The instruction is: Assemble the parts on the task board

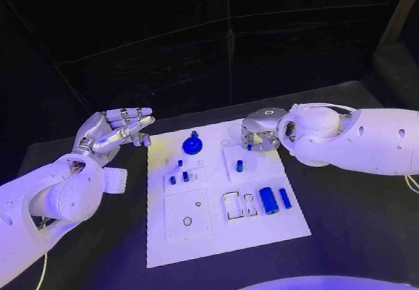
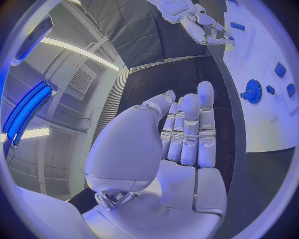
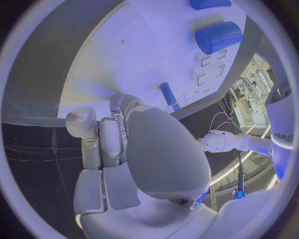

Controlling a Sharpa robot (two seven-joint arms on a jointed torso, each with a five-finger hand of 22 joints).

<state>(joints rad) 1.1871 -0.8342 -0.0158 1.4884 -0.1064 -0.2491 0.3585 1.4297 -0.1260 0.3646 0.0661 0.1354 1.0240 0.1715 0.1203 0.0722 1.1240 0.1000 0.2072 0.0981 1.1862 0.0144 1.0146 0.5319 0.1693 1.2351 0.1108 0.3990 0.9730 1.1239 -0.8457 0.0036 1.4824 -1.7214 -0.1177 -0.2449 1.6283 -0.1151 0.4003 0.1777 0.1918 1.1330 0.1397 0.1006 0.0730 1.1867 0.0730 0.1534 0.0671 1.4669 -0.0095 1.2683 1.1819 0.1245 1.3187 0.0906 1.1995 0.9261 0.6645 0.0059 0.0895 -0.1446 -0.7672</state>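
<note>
No writing readable on the task board (image 1: pixel 284 226) (plain white).

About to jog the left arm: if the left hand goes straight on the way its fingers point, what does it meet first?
Probably nothing: the left hand is open beside the task board, its fingers aimed along the bare black table. Depth is uncertain.

A flat white rectangular task board (image 1: pixel 228 241) lies on the matte black table (image 1: pixel 370 239). Its small plastic parts are blue: a round toothed gear (image 1: pixel 193 145), a thick cylinder (image 1: pixel 268 200), and a slim peg (image 1: pixel 284 198).
</note>
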